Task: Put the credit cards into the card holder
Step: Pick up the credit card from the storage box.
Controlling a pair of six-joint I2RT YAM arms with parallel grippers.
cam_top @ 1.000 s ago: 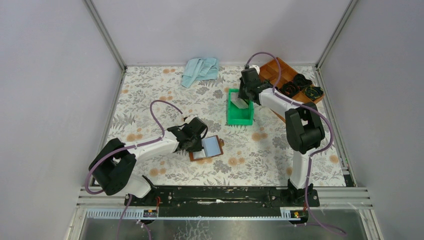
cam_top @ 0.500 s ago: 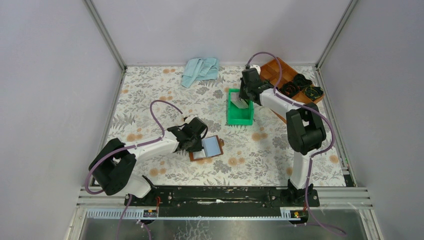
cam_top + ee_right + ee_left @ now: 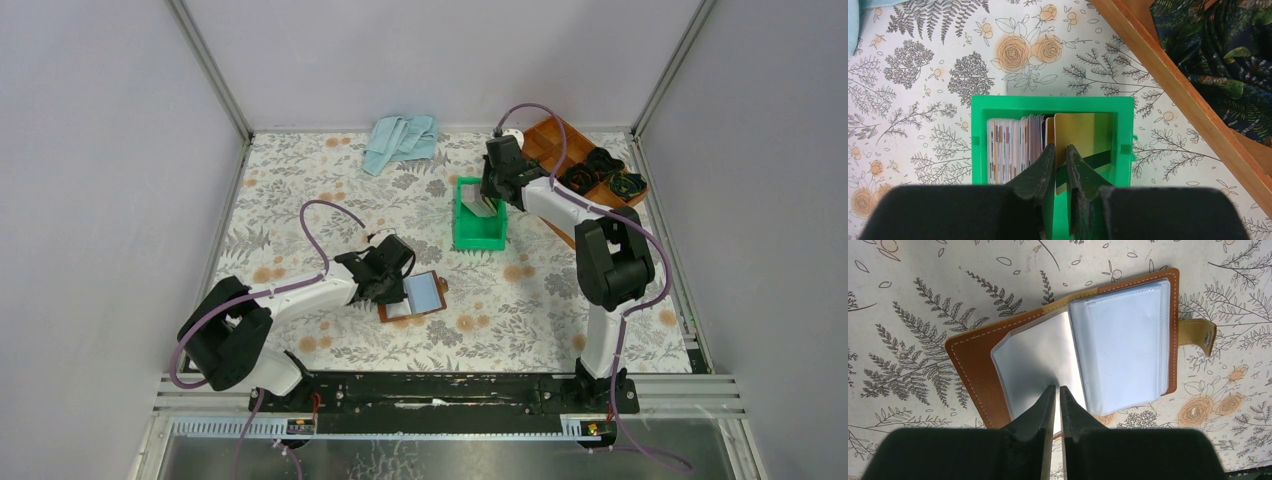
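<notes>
The brown leather card holder [image 3: 973,365] lies open on the floral table, its clear sleeves [image 3: 1120,345] fanned out and its snap tab [image 3: 1198,332] at the right. My left gripper [image 3: 1057,386] is shut on the lower edge of one clear sleeve [image 3: 1033,355]; from above it sits at the holder's left side [image 3: 405,290]. Several credit cards [image 3: 1013,145] stand on edge in the green bin [image 3: 1048,102]. A gold-tan card [image 3: 1083,132] with a dark stripe leans at the right of that stack. My right gripper [image 3: 1060,146] reaches into the bin, jaws closed on this card's left edge.
The wooden compartment tray [image 3: 560,140] with dark patterned items [image 3: 1218,45] stands just right of the green bin [image 3: 478,238]. A light blue cloth [image 3: 402,140] lies at the back of the table. Grey walls enclose the table on three sides.
The right gripper's jaws have narrowed onto the gold-tan card in the bin. The left arm and the card holder have not moved.
</notes>
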